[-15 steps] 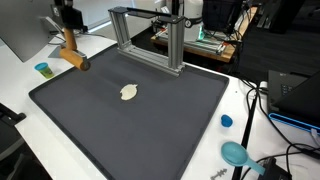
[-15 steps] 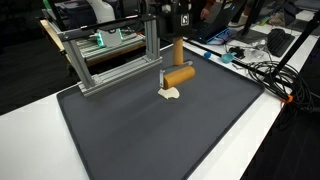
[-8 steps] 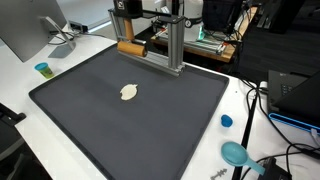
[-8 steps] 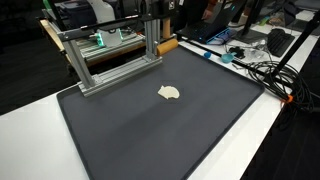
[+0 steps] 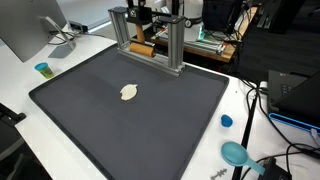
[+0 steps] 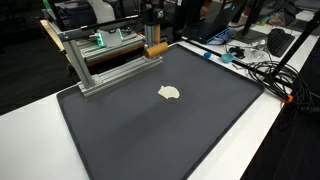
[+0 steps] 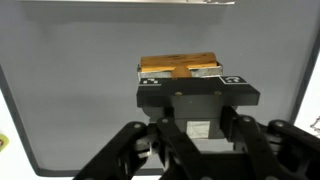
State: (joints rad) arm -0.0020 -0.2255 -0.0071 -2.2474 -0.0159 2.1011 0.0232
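Lab w/ monitors and cables in the bkgd. A white bench [image 5: 18,88] carries a big dark grey mat [image 5: 150,125], and an aluminium frame [image 5: 176,45] stands along the mat's far edge.

The tool [image 5: 141,37] hangs at approx. 12 o'clock of the mat in an exterior view, right at the frame. Its jaws are clamped on a black block with a tan wooden piece [image 5: 142,46] that hangs below them, lifted off the mat. In an exterior view from another angle, the tool [image 6: 154,40] and wooden piece [image 6: 156,48] sit just beside the frame's farther post. The wrist view looks straight down: the tool [image 7: 190,78] pinches the wooden piece's black block between both pads, w/ grey mat beneath.

A small cream dough-like lump [image 5: 129,92] lies flat near the mat's centre, at approx. 6 o'clock from the tool and well apart from it. It also shows in an exterior view [image 6: 169,93].

Off the mat there's a blue cup [image 5: 42,69] at 9 o'clock, a blue cap [image 5: 226,121] at 3 o'clock and a teal scoop [image 5: 234,153] at approx. 4 o'clock.
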